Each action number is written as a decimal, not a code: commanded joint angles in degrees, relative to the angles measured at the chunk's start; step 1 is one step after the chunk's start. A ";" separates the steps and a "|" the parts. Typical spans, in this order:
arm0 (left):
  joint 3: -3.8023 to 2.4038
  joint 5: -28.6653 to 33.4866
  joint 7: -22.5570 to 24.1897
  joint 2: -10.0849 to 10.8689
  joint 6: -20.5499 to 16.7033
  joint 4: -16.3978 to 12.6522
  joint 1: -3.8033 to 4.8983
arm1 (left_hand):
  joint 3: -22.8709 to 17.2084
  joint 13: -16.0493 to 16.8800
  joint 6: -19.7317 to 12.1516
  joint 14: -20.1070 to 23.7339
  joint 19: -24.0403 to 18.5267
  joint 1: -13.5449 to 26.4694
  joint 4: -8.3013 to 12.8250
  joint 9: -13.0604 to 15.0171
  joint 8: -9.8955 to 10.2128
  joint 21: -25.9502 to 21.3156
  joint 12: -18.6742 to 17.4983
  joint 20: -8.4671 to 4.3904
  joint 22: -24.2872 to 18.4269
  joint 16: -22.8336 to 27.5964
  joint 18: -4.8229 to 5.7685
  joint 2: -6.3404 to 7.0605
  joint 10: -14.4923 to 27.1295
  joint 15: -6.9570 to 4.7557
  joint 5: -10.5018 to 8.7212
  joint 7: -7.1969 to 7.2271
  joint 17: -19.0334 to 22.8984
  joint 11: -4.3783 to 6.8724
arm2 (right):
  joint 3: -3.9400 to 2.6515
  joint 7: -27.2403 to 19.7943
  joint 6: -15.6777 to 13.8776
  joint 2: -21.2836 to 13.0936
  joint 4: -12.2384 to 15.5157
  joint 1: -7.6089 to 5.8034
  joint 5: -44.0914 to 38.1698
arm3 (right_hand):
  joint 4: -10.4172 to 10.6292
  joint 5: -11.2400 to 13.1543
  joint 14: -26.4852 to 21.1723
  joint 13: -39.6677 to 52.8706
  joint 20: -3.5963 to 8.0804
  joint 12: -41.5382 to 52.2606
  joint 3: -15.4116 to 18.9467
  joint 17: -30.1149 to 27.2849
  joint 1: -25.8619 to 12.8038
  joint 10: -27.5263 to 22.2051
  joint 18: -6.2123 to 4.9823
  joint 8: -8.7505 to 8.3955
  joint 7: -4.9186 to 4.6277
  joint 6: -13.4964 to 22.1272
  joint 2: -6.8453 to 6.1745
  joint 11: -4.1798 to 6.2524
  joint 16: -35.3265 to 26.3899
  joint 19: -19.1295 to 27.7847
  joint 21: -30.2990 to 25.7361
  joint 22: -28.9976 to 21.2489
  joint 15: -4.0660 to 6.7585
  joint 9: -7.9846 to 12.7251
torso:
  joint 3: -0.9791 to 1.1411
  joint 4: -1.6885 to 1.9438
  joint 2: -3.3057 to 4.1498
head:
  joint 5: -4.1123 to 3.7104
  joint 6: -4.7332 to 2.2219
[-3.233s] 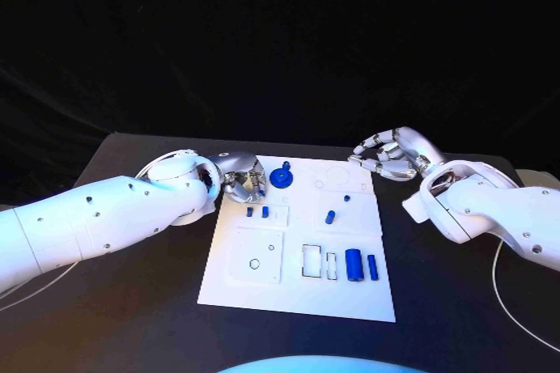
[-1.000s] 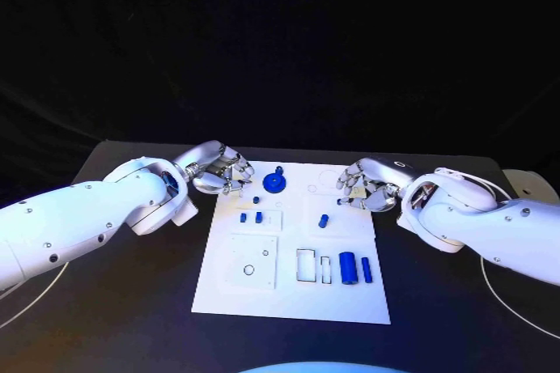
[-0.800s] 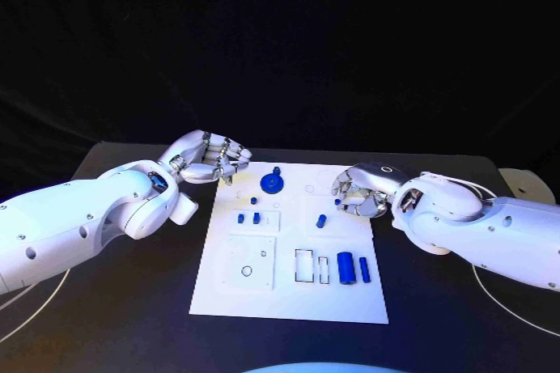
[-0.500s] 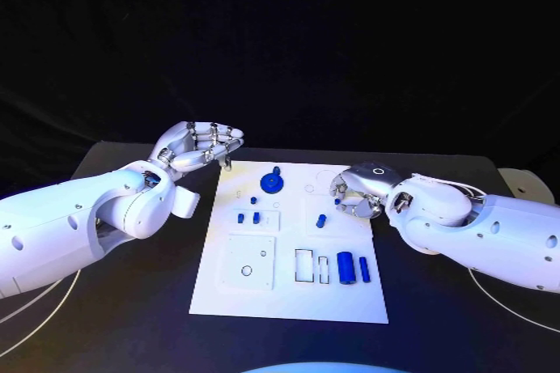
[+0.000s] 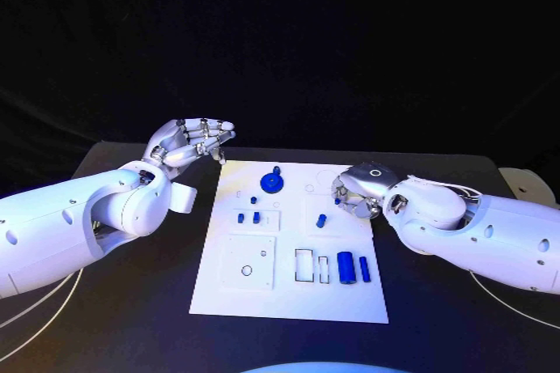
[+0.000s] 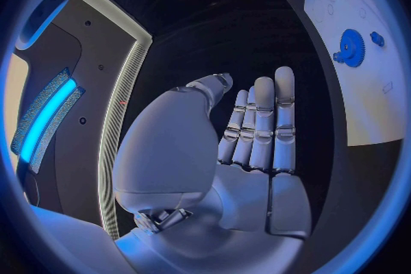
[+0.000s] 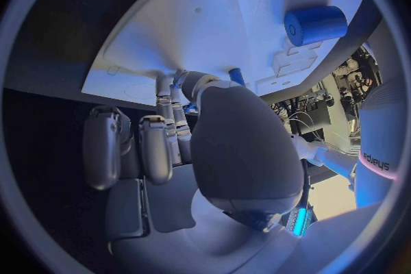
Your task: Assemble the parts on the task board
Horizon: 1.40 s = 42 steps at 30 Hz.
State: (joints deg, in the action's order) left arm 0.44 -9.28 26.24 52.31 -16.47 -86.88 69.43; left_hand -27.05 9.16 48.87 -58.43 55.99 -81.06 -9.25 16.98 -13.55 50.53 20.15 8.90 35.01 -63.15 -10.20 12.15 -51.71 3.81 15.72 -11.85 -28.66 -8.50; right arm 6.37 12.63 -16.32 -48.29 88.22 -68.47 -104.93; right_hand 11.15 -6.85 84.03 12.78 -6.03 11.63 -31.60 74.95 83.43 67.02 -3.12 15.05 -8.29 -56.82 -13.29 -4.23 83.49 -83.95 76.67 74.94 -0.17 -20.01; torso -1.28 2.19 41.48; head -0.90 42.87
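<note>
The black table (image 5: 116, 308) carries the white task board (image 5: 292, 296) between the two arms, and on the board the parts lie in loose groups: a blue gear (image 5: 271, 182) on the left hand's side toward the far edge, a thick blue cylinder (image 5: 345, 266) and a slimmer blue peg (image 5: 364, 267) well to the wrist side of the right hand near the board's near half, and two little blue pins (image 5: 248, 218) between the hands. The left hand (image 5: 187, 142) hangs off the board's far left corner, lifted clear, fingers partly curled and close together with nothing in them, so it looks released. The right hand (image 5: 359, 188) is low over the board's right side with its fingers curled down toward a small blue piece (image 5: 321, 221) that stands just beside them; I'd judge it is reaching in for a pick, but whether the fingertips already pinch anything I cannot tell, since the palm covers them in the wrist view. The next move seems to call for a fine pinch on a very small part. The board's empty sockets are faint outlines, hard to read
</note>
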 commanded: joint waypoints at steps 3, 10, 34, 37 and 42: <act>-0.05 1.54 0.46 0.01 -0.30 -0.02 0.01 | -0.40 0.06 -0.19 -0.03 0.39 -0.36 0.11 -0.12 -0.18 -0.24 0.23 -0.11 -0.13 0.40 -0.44 -0.29 0.27 0.01 0.28 -0.26 0.13 0.06 | 0.03 0.73 2.40 0.57 -0.48 0.36 -1.16 | -1.43 0.14 2.92 -0.30 0.57 -0.49 -1.92 0.37 -0.43 1.53 0.24 0.53 0.21 -1.15 0.86 0.29 0.31 -0.60 0.56 7.70 0.64 -0.30 | 0.01 -0.05 0.01 | 0.00 0.10; -0.04 1.56 0.11 0.06 -0.35 0.00 0.02 | -0.44 0.04 -0.22 -0.05 0.45 -0.41 0.17 -0.14 -0.17 -0.29 0.24 -0.11 -0.18 0.43 -0.43 -0.28 0.42 0.03 0.26 -0.29 0.20 0.03 | 0.04 0.48 2.81 1.20 -0.67 1.09 -0.80 | -2.07 0.22 2.95 -0.38 0.67 -0.66 -2.42 0.46 -0.87 2.09 0.30 0.68 0.34 -1.58 0.99 0.44 0.34 -0.71 0.84 7.91 0.76 -0.44 | 0.06 0.01 0.11 | 0.07 0.34; -0.04 1.57 -1.06 0.33 -0.09 0.17 0.02 | -0.69 -0.15 -0.57 0.17 0.66 -0.93 0.87 -0.30 -0.15 -0.69 0.41 -0.07 -0.51 0.75 -0.40 -0.14 1.64 0.16 0.19 -0.46 0.73 -0.18 | 0.04 0.83 2.08 1.51 -0.16 1.48 -0.51 | -3.39 0.41 2.97 -1.00 0.52 -2.23 -3.25 0.53 -3.25 1.68 0.34 -0.28 -0.17 -0.44 -0.10 -0.04 0.36 -0.71 0.86 8.09 0.43 -0.25 | -0.05 0.02 -0.01 | -0.05 0.59; -0.04 1.57 -1.11 0.35 -0.10 0.15 0.02 | -0.69 -0.15 -0.57 0.17 0.66 -0.93 0.87 -0.30 -0.15 -0.69 0.41 -0.07 -0.51 0.75 -0.40 -0.14 1.64 0.16 0.19 -0.46 0.73 -0.18 | 0.04 0.83 2.09 1.54 -0.24 1.48 -0.50 | -3.47 0.28 2.98 -1.01 0.50 -2.25 -3.40 0.56 -3.38 1.81 0.35 -0.25 -0.16 -0.56 0.01 -0.03 0.38 -0.74 0.92 8.14 0.41 -0.29 | -0.06 0.02 0.01 | -0.04 0.60; -0.04 1.55 -1.20 0.36 -0.10 0.11 0.02 | -0.87 -0.17 -0.57 0.24 0.71 -1.26 1.20 -0.32 -0.22 -0.76 0.56 -0.08 -0.57 0.84 -0.41 -0.22 1.86 0.15 0.20 -0.48 0.89 -0.21 | 0.04 0.72 1.83 1.64 -0.29 1.48 -0.48 | -4.00 0.03 3.04 -0.94 0.54 -2.19 -4.10 0.76 -3.80 2.77 0.43 0.21 0.20 -1.53 0.81 0.28 0.48 -0.95 1.39 8.46 0.60 -0.58 | -0.03 -0.02 0.02 | -0.04 0.67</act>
State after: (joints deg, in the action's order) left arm 0.45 -8.05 24.96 52.68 -16.73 -86.65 69.43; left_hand -28.02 9.04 48.43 -58.44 56.42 -81.75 -8.28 16.74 -13.55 50.08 20.36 8.91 34.49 -62.50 -10.20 11.90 -50.28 3.81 15.72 -12.27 -27.79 -8.71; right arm 5.88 14.04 -16.66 -47.08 87.86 -67.69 -105.61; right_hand 7.29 -6.62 84.02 11.88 -5.53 9.71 -35.78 74.92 79.89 69.34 -3.12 15.06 -7.96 -58.19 -12.49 -3.97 83.70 -84.01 78.02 74.90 0.23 -20.58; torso -1.31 2.20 41.47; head -0.94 43.46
